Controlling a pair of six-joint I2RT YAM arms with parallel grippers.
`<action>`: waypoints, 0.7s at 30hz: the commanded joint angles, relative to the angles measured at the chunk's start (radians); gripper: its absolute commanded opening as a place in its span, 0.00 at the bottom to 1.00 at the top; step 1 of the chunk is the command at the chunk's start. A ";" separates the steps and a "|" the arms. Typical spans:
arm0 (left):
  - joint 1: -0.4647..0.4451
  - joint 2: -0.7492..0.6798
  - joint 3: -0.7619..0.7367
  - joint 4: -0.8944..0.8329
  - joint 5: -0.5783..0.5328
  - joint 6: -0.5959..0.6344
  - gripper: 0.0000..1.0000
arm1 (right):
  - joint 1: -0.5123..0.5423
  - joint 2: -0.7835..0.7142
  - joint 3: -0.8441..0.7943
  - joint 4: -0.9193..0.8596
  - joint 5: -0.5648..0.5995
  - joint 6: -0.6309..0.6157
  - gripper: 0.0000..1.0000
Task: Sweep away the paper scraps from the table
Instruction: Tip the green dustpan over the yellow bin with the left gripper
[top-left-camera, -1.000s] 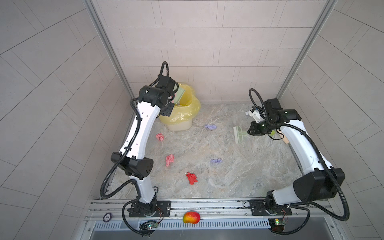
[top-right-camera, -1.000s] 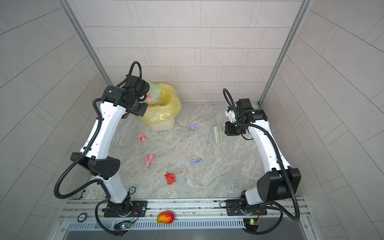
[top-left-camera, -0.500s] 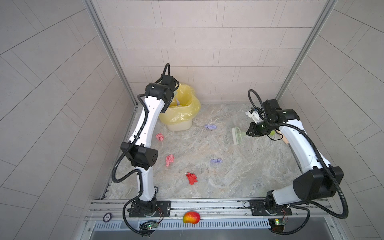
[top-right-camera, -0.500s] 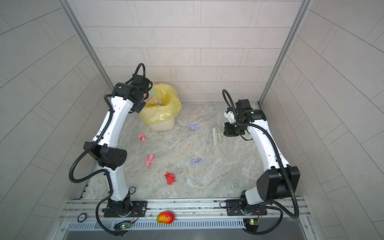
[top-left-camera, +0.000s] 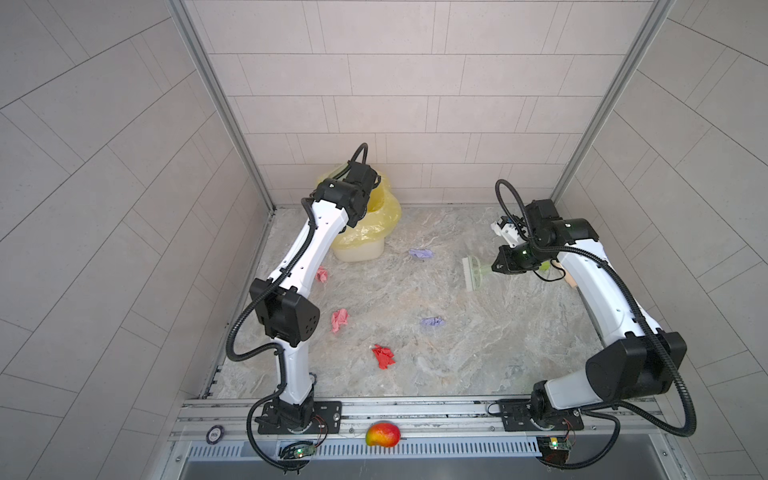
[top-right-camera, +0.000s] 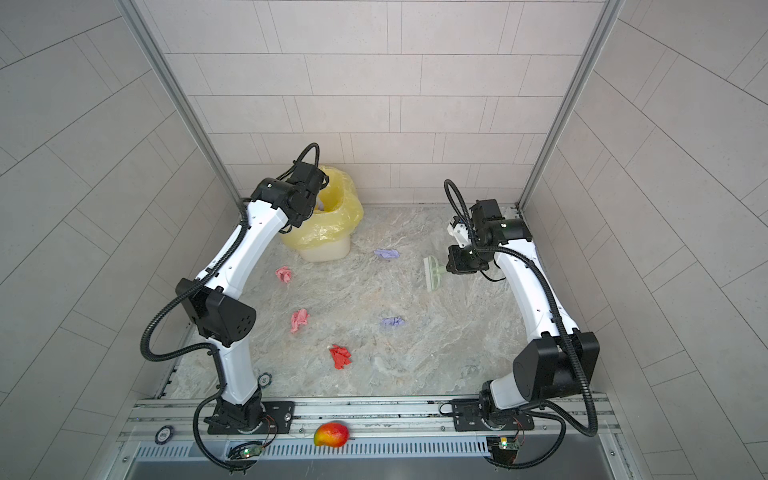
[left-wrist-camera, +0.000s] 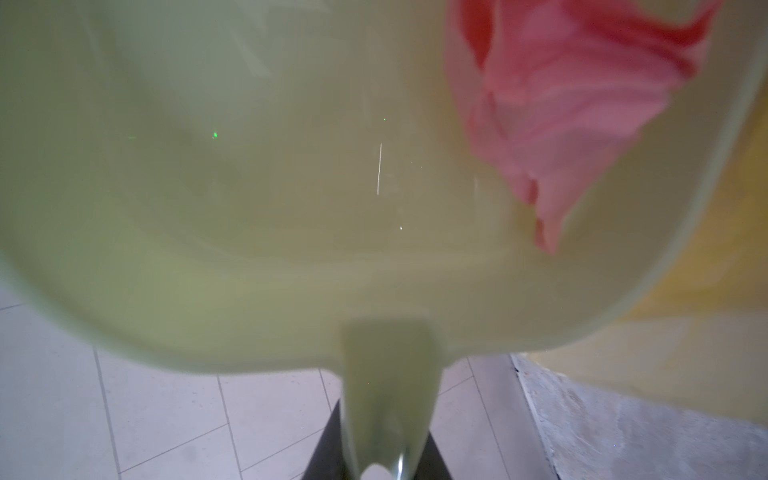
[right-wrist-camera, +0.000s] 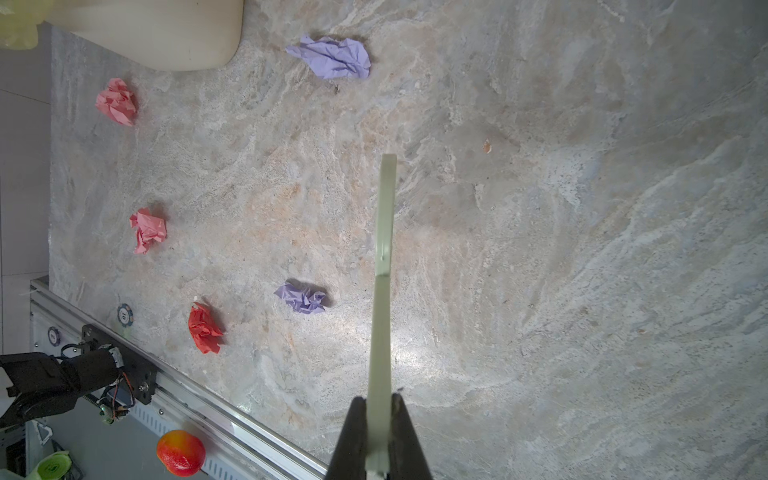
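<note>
Several paper scraps lie on the table (top-left-camera: 478, 353): two pink (top-left-camera: 321, 274) (top-left-camera: 339, 320), one red (top-left-camera: 383, 356), two lavender (top-left-camera: 432, 322) (top-left-camera: 421, 253). My left gripper (left-wrist-camera: 384, 457) is shut on the handle of a pale green dustpan (left-wrist-camera: 249, 208), which is held over the yellow-bagged bin (top-left-camera: 386, 212). A pink scrap (left-wrist-camera: 561, 104) lies in the pan. In both top views the left wrist hides pan and gripper. My right gripper (right-wrist-camera: 380, 407) is shut on a pale green brush (top-left-camera: 471, 274), held above the table at back right.
The bin's cream body (top-right-camera: 328, 249) stands in the back left corner against the wall. A red-yellow mango (top-left-camera: 382, 434) lies on the front rail. A poker chip (top-right-camera: 264, 379) sits by the left arm's base. Tiled walls close three sides.
The left arm has swung its wrist farther over the bin, and the dustpan has gone out of sight under it. The right arm and brush have barely moved.
</note>
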 joint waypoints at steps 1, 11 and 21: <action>-0.019 -0.070 -0.050 0.144 -0.137 0.159 0.00 | 0.002 -0.028 -0.020 0.001 -0.014 -0.012 0.00; -0.024 -0.130 -0.197 0.474 -0.232 0.491 0.00 | 0.005 -0.039 -0.038 0.016 -0.023 -0.014 0.00; -0.024 -0.126 -0.197 0.501 -0.238 0.503 0.00 | 0.009 -0.046 -0.053 0.022 -0.022 -0.015 0.00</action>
